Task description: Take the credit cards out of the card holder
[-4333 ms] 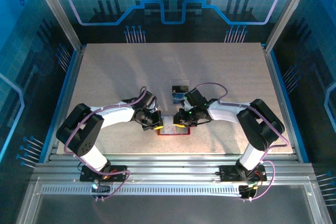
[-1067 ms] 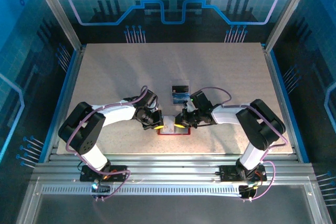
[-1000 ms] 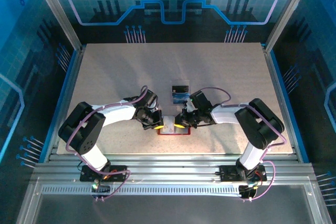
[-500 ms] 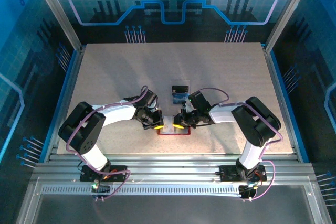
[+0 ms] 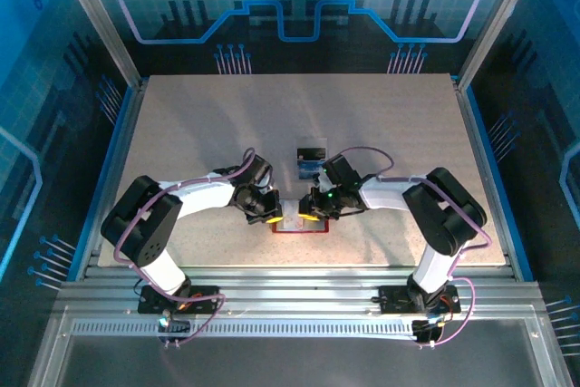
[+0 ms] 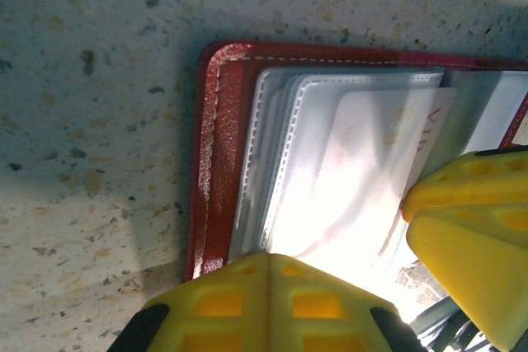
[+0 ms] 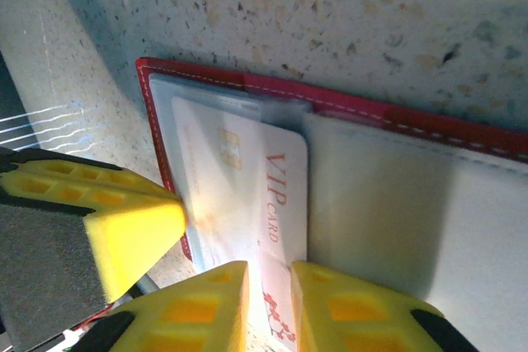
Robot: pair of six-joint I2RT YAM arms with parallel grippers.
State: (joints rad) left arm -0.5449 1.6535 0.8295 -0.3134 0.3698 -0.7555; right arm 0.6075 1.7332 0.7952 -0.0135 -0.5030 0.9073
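The red card holder (image 5: 299,228) lies open on the table between both grippers, its clear pockets up (image 6: 216,146) (image 7: 371,113). A pale pinkish credit card (image 7: 247,179) printed "VIP CARD" sticks partway out of a pocket (image 6: 363,171). My right gripper (image 5: 309,215) (image 7: 270,274) stands over that card's free end, jaws a narrow gap apart with the card showing in the gap. My left gripper (image 5: 269,217) (image 6: 270,257) is shut, tips pressed on the holder's pockets. A dark card (image 5: 311,152) and a blue card (image 5: 310,168) lie on the table just behind the holder.
The holder sits near the table's front edge (image 5: 299,265). Both wrists crowd the same small spot, and the left finger (image 7: 91,220) is close beside the right one. Metal frame posts (image 5: 100,15) border the speckled tabletop, which stretches open to the back and sides.
My right gripper's jaws have parted a little over the pale card and its wrist has shifted slightly. The left gripper stays shut on the holder; the holder has not moved.
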